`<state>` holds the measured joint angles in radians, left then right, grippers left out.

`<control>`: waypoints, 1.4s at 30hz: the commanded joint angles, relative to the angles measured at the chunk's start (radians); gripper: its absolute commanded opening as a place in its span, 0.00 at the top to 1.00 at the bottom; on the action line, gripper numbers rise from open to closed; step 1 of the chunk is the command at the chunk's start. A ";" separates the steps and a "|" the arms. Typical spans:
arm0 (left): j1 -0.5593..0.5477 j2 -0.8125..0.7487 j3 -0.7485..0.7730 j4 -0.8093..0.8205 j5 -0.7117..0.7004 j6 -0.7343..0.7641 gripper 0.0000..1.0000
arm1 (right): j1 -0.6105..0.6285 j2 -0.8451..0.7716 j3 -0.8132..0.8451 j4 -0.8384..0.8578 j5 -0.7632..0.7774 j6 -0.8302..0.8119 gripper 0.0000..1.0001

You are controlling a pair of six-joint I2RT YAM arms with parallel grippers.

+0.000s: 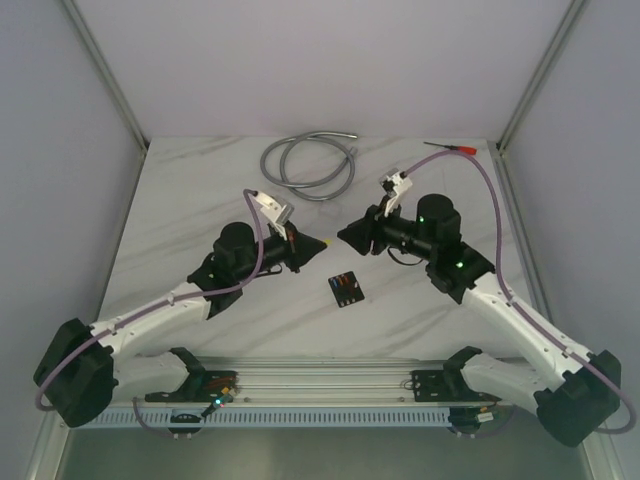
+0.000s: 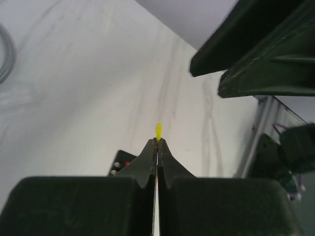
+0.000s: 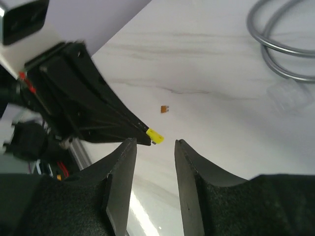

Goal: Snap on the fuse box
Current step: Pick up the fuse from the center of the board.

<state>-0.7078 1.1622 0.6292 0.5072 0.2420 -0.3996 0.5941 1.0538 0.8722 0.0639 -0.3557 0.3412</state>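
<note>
- Lying flat on the white marbled worktop point(image 1: 200, 200), the fuse box point(image 1: 346, 289) sits between the two arms, nearer the bases than either gripper tip, and nothing touches it; a few coloured fuses show on its face.
- Left gripper point(image 2: 158, 142) hangs above and just beyond the box, fingers pressed together on a yellow fuse point(image 2: 158, 132) that sticks out past the tips.
- Right gripper point(image 3: 155, 143) faces it tip to tip, fingers apart and holding nothing; the yellow fuse sits just ahead of the gap.
- An orange fuse point(image 3: 165, 109) lies loose on the worktop beyond the tips.
- Farther back a clear cover point(image 3: 290, 96) rests just beside a coiled grey cable point(image 1: 308, 160).
- A red-handled screwdriver point(image 1: 455, 148) lies at the far right corner.
</note>
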 commanded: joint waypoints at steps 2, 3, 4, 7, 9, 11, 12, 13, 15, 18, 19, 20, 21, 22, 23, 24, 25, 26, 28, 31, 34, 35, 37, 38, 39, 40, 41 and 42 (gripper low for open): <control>0.003 -0.044 0.055 -0.037 0.278 0.103 1.00 | -0.030 -0.047 0.017 -0.061 -0.314 -0.217 0.57; 0.002 -0.049 0.060 -0.035 0.312 0.106 1.00 | -0.032 -0.050 0.023 -0.073 -0.351 -0.239 0.57; 0.003 -0.052 0.064 -0.035 0.340 0.110 1.00 | -0.033 -0.051 0.030 -0.083 -0.383 -0.256 0.57; 0.002 -0.062 0.074 -0.034 0.405 0.113 1.00 | -0.035 -0.052 0.040 -0.100 -0.446 -0.293 0.57; 0.002 -0.069 0.075 -0.027 0.437 0.112 1.00 | -0.035 -0.046 0.043 -0.101 -0.476 -0.301 0.58; 0.002 -0.071 0.077 -0.024 0.461 0.110 1.00 | -0.034 -0.041 0.044 -0.101 -0.500 -0.306 0.58; 0.002 -0.072 0.076 -0.024 0.468 0.107 1.00 | -0.035 -0.039 0.044 -0.101 -0.519 -0.311 0.59; 0.002 -0.073 0.076 -0.023 0.472 0.106 1.00 | -0.035 -0.037 0.045 -0.100 -0.535 -0.313 0.60; 0.002 -0.076 0.076 -0.022 0.482 0.106 1.00 | -0.035 -0.038 0.047 -0.099 -0.547 -0.316 0.61; 0.001 -0.076 0.074 -0.004 0.494 0.096 1.00 | -0.035 -0.043 0.044 -0.101 -0.553 -0.323 0.64; 0.001 -0.075 0.073 0.003 0.499 0.091 1.00 | -0.035 -0.042 0.044 -0.101 -0.558 -0.323 0.65; -0.001 -0.074 0.072 0.009 0.505 0.089 1.00 | -0.035 -0.041 0.045 -0.100 -0.562 -0.324 0.66; 0.000 -0.075 0.073 0.014 0.510 0.083 1.00 | -0.034 -0.039 0.044 -0.102 -0.566 -0.325 0.66; 0.000 -0.072 0.073 0.019 0.516 0.080 1.00 | -0.035 -0.036 0.044 -0.102 -0.572 -0.326 0.67; 0.001 -0.072 0.074 0.022 0.519 0.077 1.00 | -0.035 -0.033 0.044 -0.102 -0.579 -0.329 0.68; 0.000 -0.074 0.075 0.026 0.521 0.075 1.00 | -0.034 -0.031 0.044 -0.103 -0.586 -0.331 0.69; 0.000 -0.073 0.074 0.027 0.521 0.074 1.00 | -0.036 -0.028 0.044 -0.104 -0.588 -0.332 0.71; 0.000 -0.075 0.072 0.030 0.522 0.072 1.00 | -0.035 -0.027 0.044 -0.105 -0.588 -0.335 0.72; 0.001 -0.078 0.071 0.035 0.522 0.069 1.00 | -0.035 -0.025 0.044 -0.108 -0.591 -0.338 0.73; 0.000 -0.078 0.067 0.051 0.519 0.060 1.00 | -0.035 -0.022 0.043 -0.113 -0.596 -0.345 0.77; 0.000 -0.071 0.064 0.071 0.528 0.048 1.00 | -0.035 -0.020 0.041 -0.116 -0.602 -0.349 0.84; -0.001 -0.068 0.065 0.073 0.529 0.047 1.00 | -0.035 -0.020 0.041 -0.117 -0.602 -0.352 0.87; 0.001 -0.064 0.065 0.070 0.526 0.045 1.00 | -0.035 -0.021 0.039 -0.118 -0.601 -0.357 0.95; 0.001 -0.062 0.063 0.065 0.519 0.046 1.00 | -0.035 -0.024 0.039 -0.121 -0.599 -0.359 0.98; 0.001 -0.061 0.062 0.060 0.509 0.045 1.00 | -0.034 -0.027 0.038 -0.123 -0.594 -0.361 1.00; 0.001 -0.060 0.058 0.052 0.491 0.045 0.97 | -0.034 -0.030 0.037 -0.126 -0.581 -0.362 1.00; 0.001 -0.062 0.053 0.042 0.465 0.043 0.93 | -0.034 -0.033 0.037 -0.132 -0.568 -0.366 1.00; 0.001 -0.064 0.046 0.034 0.441 0.040 0.87 | -0.034 -0.035 0.037 -0.147 -0.546 -0.369 1.00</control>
<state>-0.7071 1.1042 0.6796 0.5079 0.7292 -0.3584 0.5625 1.0294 0.8806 -0.0490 -0.9356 -0.0082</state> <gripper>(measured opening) 0.066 0.100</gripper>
